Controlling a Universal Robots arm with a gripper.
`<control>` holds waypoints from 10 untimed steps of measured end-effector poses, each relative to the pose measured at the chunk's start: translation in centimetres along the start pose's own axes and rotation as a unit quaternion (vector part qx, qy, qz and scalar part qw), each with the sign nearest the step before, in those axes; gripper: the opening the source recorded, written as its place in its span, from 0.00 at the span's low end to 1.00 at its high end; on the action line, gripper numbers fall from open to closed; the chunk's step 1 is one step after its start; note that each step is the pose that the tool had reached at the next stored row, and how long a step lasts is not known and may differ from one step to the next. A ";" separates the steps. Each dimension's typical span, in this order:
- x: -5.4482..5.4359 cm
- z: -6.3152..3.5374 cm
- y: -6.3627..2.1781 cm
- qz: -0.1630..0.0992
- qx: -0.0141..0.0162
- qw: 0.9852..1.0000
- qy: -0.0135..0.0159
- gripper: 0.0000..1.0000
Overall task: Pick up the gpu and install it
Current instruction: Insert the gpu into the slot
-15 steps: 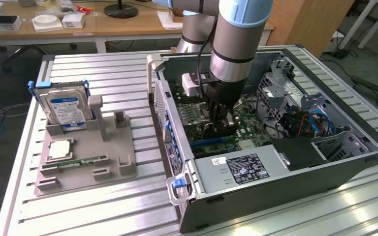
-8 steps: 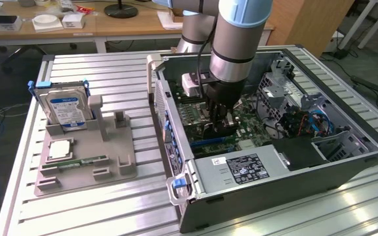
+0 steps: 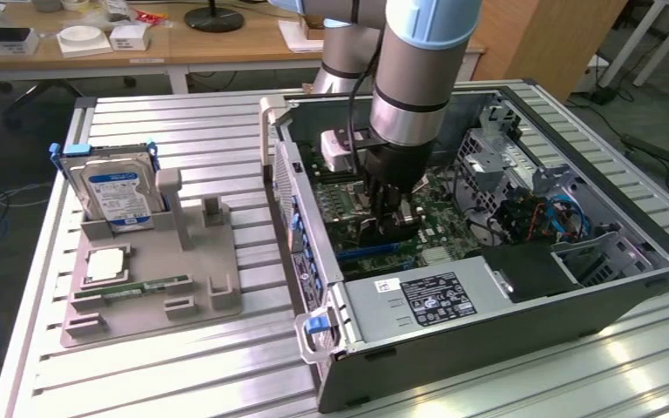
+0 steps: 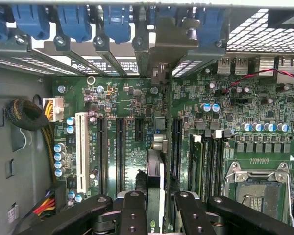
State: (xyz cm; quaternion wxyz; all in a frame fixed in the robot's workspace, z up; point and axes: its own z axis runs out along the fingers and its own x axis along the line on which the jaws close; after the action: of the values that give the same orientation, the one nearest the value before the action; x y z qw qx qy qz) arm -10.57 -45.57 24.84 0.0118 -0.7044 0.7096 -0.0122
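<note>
In the exterior view, the arm [image 3: 422, 70] reaches down into the open computer case [image 3: 543, 305], which lies on the slatted table [image 3: 149, 122] toward its edge at the exterior view's right. The gripper [image 3: 387, 228] hangs low over the motherboard [image 3: 439, 226]; from here I cannot tell what it holds. The wrist view answers this: the fingers [image 4: 133, 210] are closed on the gpu [image 4: 155, 169], seen edge-on, with its bracket [image 4: 169, 41] at the case's rear wall. I judge the installing step is in hand, and it calls for the card edge to be straight over its slot.
</note>
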 end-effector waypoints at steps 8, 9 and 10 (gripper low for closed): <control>0.0 0.04 -0.44 0.000 0.000 1.000 0.000 0.27; 0.0 0.04 -0.47 0.000 0.000 1.000 0.000 0.27; 0.0 0.04 -0.47 0.000 0.000 1.000 0.000 0.27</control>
State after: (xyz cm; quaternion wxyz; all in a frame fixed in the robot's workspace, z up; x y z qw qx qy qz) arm -10.10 -45.62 24.82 0.0118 -0.7043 0.7097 -0.0122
